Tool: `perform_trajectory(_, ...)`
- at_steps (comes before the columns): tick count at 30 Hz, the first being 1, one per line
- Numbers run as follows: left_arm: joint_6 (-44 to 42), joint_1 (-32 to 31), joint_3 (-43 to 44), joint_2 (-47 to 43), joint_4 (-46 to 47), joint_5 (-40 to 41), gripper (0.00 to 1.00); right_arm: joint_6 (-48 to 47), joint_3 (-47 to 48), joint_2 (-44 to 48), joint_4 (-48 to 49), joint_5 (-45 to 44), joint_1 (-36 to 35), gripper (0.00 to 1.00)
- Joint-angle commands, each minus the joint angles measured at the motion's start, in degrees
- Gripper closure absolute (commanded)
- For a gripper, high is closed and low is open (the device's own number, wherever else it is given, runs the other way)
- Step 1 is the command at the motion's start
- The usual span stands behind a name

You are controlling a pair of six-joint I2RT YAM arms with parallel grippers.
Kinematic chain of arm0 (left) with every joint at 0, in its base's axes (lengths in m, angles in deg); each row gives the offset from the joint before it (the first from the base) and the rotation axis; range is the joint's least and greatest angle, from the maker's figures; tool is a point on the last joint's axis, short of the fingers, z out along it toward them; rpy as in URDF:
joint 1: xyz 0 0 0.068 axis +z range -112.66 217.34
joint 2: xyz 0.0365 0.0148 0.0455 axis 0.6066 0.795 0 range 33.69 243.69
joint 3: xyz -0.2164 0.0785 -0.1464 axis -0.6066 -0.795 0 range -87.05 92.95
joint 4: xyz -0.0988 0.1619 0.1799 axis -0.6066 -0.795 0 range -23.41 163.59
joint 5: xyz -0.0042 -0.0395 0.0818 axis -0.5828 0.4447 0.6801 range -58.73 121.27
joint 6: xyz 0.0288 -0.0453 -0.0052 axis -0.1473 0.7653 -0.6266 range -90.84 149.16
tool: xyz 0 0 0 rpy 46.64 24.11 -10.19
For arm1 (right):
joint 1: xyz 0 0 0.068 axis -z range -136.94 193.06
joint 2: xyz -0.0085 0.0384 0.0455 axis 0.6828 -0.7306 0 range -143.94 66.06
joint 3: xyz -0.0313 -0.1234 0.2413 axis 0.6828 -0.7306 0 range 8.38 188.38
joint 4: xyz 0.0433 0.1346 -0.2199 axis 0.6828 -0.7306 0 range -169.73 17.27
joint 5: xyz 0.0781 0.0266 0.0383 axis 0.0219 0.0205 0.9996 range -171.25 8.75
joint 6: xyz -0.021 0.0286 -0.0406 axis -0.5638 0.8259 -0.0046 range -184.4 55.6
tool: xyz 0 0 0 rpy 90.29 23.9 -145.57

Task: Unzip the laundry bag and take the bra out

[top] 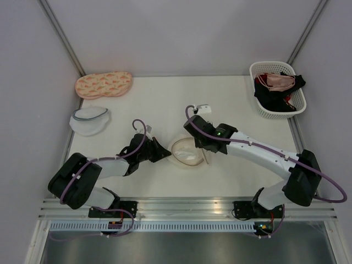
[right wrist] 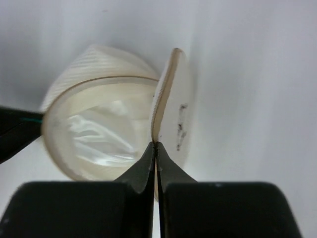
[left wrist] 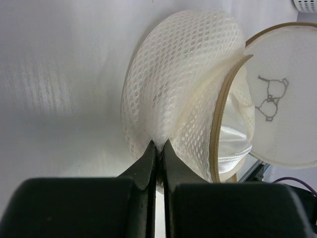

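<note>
The cream mesh laundry bag (top: 186,154) lies at the table's middle, between my two grippers, with its zip open. My left gripper (left wrist: 159,147) is shut on a pinch of the bag's domed mesh (left wrist: 178,89). My right gripper (right wrist: 156,145) is shut on the rim of the bag's flat lid (right wrist: 178,114), which stands lifted on edge and carries the black bra symbol (left wrist: 271,96). The white bra (right wrist: 101,136) shows as shiny fabric inside the open bag; it also shows in the left wrist view (left wrist: 232,144).
A white basket (top: 276,91) with pink and black garments stands at the back right. A peach patterned pouch (top: 103,85) and a white mesh pouch with grey-blue rim (top: 90,120) lie at the back left. Frame posts stand at both back corners.
</note>
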Motion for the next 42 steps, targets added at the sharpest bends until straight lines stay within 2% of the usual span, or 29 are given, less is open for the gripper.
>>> perform_trajectory(1, -0.9, 0.1, -0.9, -1.9, -0.7, -0.4, 0.98, 6.9, 0.8, 2.9, -13.9, -16.3, 2.6, 1.00)
perform_trajectory(3, -1.1, 0.2, -1.1, -2.7, -1.2, -0.2, 0.98, 11.7, 0.4, 3.1, -20.9, -25.4, 4.2, 1.00)
perform_trajectory(6, -1.5, 0.2, -1.4, -4.0, -2.2, -0.1, 0.98, 20.5, 1.0, 2.3, -31.6, -35.0, 5.0, 0.49)
perform_trajectory(8, -1.7, 0.2, -1.5, -4.7, -3.0, 0.0, 0.98, 23.2, 1.9, 2.8, -35.0, -36.6, 5.0, 0.24)
perform_trajectory(10, -1.8, 0.2, -1.7, -5.4, -3.4, 0.1, 0.98, 19.1, 2.4, 6.7, -31.7, -34.2, 4.8, 0.21)
perform_trajectory(11, -1.8, 0.2, -1.7, -5.6, -3.6, 0.1, 0.98, 15.8, 2.1, 8.9, -23.0, -31.1, 4.5, 0.22)
perform_trajectory(12, -1.8, 0.2, -1.7, -5.8, -3.7, 0.0, 0.98, 5.7, -0.8, 11.4, -16.6, -20.6, 4.4, 0.23)
perform_trajectory(14, -1.5, 0.2, -2.0, -6.3, -3.7, 0.1, 0.98, 0.7, -4.7, 18.5, -0.6, -7.5, 4.4, 0.27)
perform_trajectory(15, -1.4, 0.2, -2.2, -6.6, -3.7, 0.0, 0.98, -0.4, -7.8, 20.7, 3.1, 2.8, 4.5, 0.32)
perform_trajectory(17, -1.3, 0.2, -2.4, -6.9, -3.8, 0.0, 0.98, -0.6, -9.4, 20.1, 9.3, 9.8, 4.3, 0.35)
perform_trajectory(22, -1.1, 0.2, -2.8, -7.6, -4.2, -0.3, 0.98, -0.9, -12.3, 13.5, 14.6, 20.7, 3.8, 0.36)
perform_trajectory(26, -0.8, 0.2, -3.1, -8.3, -4.2, -0.3, 0.98, -0.9, -14.0, 10.2, 20.8, 25.8, 3.7, 0.34)
perform_trajectory(35, -0.5, 0.2, -3.1, -8.8, -4.3, -0.5, 0.98, -0.4, -14.5, 1.6, 24.3, 29.1, 3.2, 0.36)
perform_trajectory(42, -0.4, 0.2, -3.0, -8.8, -4.2, -0.3, 0.98, 0.8, -14.6, -2.7, 21.8, 24.2, 0.7, 0.40)
